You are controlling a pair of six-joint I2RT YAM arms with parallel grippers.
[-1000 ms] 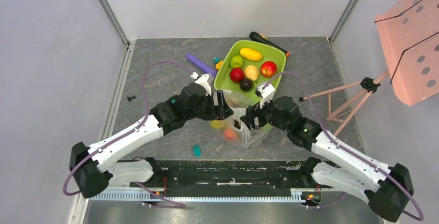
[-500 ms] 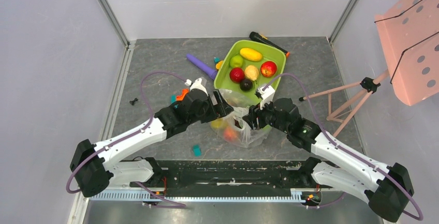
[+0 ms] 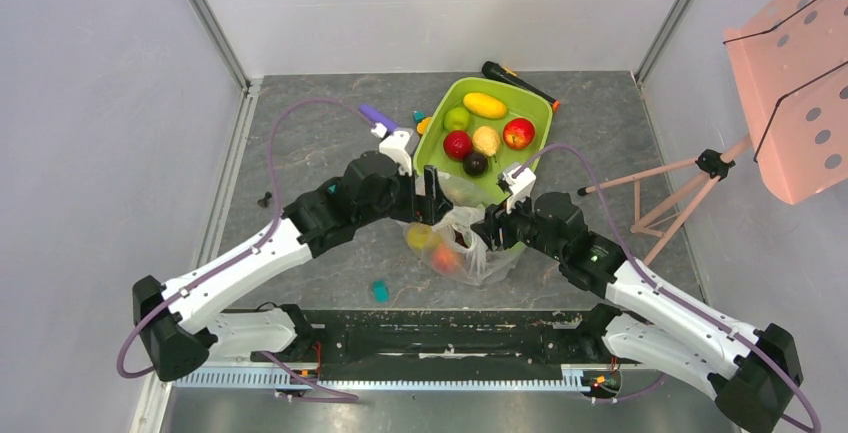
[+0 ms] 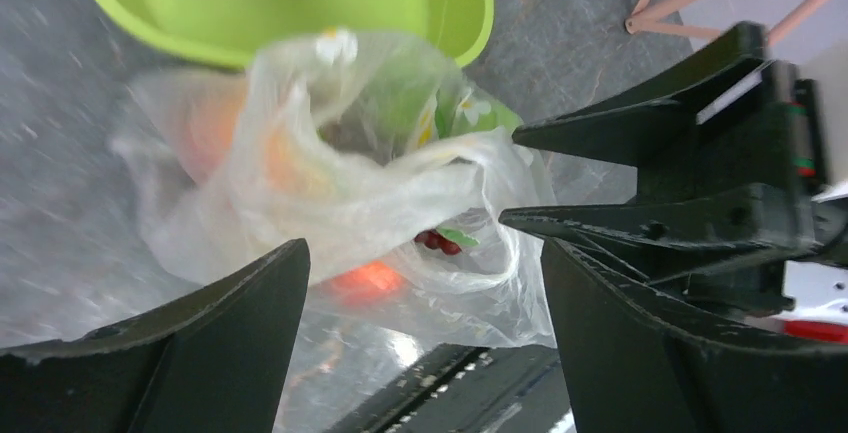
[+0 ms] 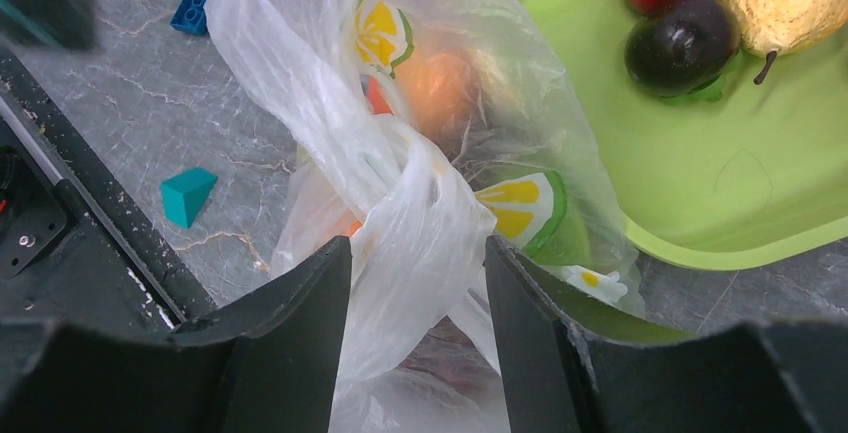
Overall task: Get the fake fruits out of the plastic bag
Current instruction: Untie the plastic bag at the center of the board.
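Jaws on R gripper: standing roughly half apart and pinching a bunched fold of the plastic bag, film filling the gap and touching both sides. Jaws on L gripper: gaping wide, holding nothing, touching nothing, facing the bag just ahead w/ the R gripper on its far side. Bag slumping btwn the two grippers on the table, near the middle of the near edge, far side up against the near rim of the green tray. Sitting low inside, below the pinched fold: fake fruits, orange and red showing thru the film, rest too blurred to call. More lying in the tray. Looking like R arm being nearer and placed for holding the mouth up, L needing a way in past that fold.
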